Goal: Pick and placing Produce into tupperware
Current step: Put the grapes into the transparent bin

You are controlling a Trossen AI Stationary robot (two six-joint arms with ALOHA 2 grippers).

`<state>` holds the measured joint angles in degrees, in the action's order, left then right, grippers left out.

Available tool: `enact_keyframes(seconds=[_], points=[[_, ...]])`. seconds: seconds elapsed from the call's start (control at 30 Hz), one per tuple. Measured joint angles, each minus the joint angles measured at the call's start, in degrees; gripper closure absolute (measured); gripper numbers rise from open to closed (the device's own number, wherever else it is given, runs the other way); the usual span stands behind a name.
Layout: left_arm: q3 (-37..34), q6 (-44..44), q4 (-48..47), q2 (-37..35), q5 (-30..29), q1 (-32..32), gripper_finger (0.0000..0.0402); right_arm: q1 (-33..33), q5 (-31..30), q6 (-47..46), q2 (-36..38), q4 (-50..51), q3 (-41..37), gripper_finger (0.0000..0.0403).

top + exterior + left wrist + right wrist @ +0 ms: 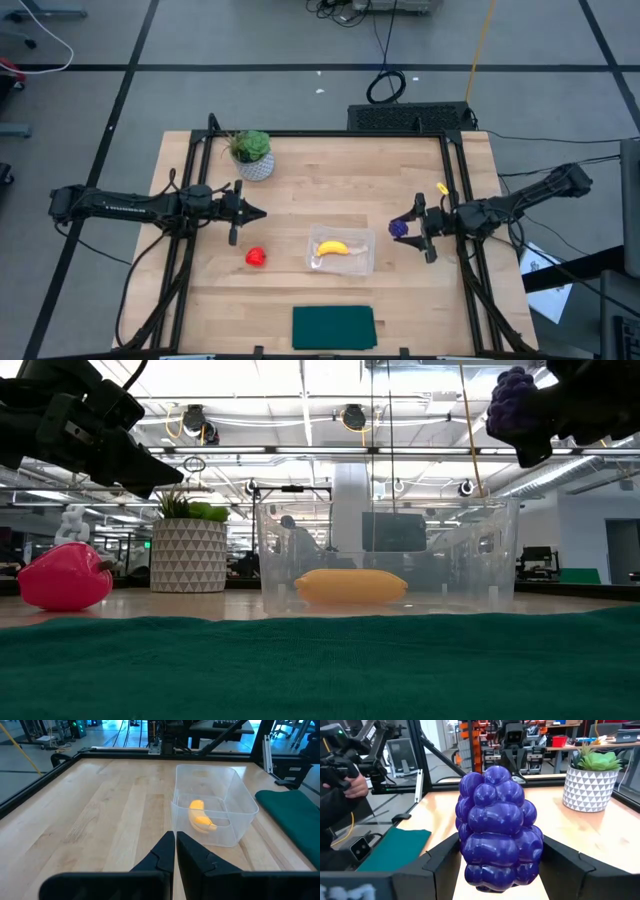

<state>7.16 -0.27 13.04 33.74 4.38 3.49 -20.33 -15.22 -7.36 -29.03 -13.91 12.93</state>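
One piece of produce, the banana [333, 248], already lies in your clear container [362, 262] at mid-table. Your right gripper [408, 229] hangs above the table just right of the container, fingers clamped on the purple grape bunch [498, 828]. Your left gripper [255, 212] hovers over the left side, fingers pressed together, empty. Red fruit [256, 257] sits on the wood left of the container.

potted plant [251, 153] sits at the table's far left, dark green mat [333, 327] lies along the near edge.
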Motion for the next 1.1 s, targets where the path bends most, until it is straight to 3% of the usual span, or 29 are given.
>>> enact_keyframes(seconds=[0.67, 1.1], points=[[0.0, 0.0, 0.0, 0.0, 0.0, 0.0, 0.0378, 0.1, 0.4, 2.3, -2.2, -1.6, 0.2, 0.0181], [0.0, 0.0, 0.0, 0.0, 0.0, 0.0, 0.0378, 0.1, 0.4, 5.0, -10.6, 1.0, 8.7, 0.0181]])
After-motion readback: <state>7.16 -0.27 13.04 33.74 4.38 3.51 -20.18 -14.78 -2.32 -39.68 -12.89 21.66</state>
